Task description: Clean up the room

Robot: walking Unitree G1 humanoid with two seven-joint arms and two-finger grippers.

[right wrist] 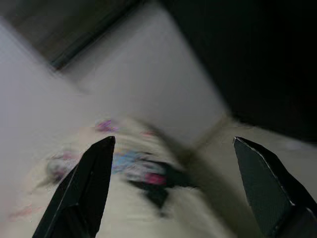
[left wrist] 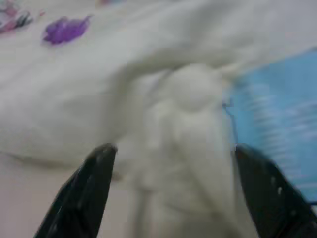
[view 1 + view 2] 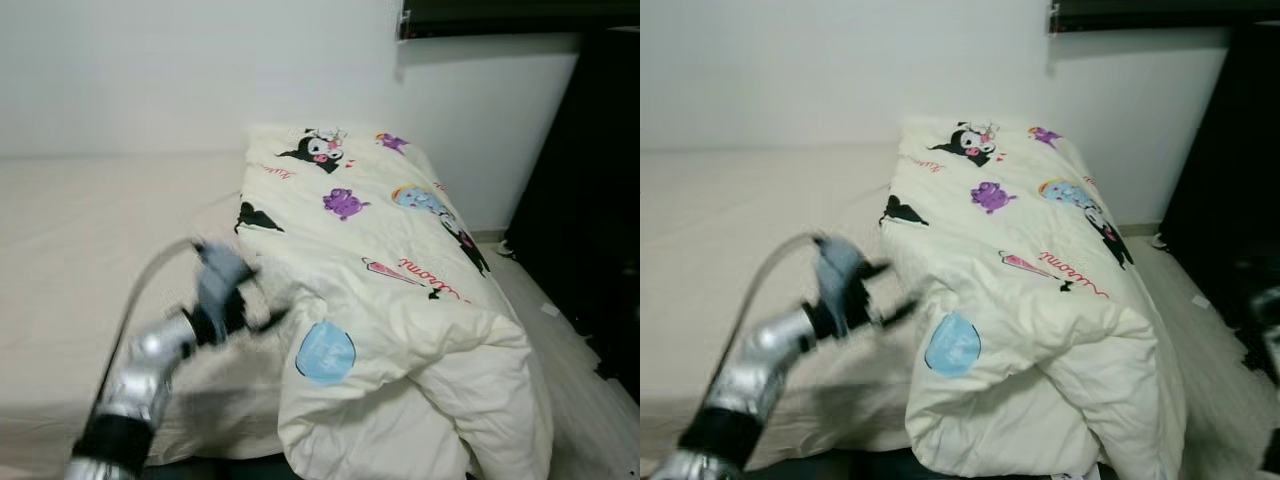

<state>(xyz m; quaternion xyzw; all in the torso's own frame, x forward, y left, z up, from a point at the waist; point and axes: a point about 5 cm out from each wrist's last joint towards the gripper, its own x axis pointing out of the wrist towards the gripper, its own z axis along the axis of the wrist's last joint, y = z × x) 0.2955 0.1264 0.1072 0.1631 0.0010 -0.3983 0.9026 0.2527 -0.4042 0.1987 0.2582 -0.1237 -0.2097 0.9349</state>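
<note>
At lower left, the left gripper (image 3: pixel 262 318) reaches with fingers spread toward the cartoon-print duvet (image 3: pixel 400 300), seemingly to straighten it; the right gripper (image 1: pixel 173 188) hangs open.

Quilt (image 3: pixel 400 300): cream, printed with black cartoon figures, purple creatures, a pale blue figure, red script lettering and a light blue round patch near its near edge. Bed (image 3: pixel 90 230): plain beige sheet. Wall (image 3: pixel 150 70): white. Left arm (image 3: pixel 135 385): silver with black bands; left gripper (image 3: pixel 255 315): black fingers, grey-blue wrist. Floor (image 3: pixel 580 370): pale grey. Far right: black furniture (image 3: pixel 600 200).
</note>
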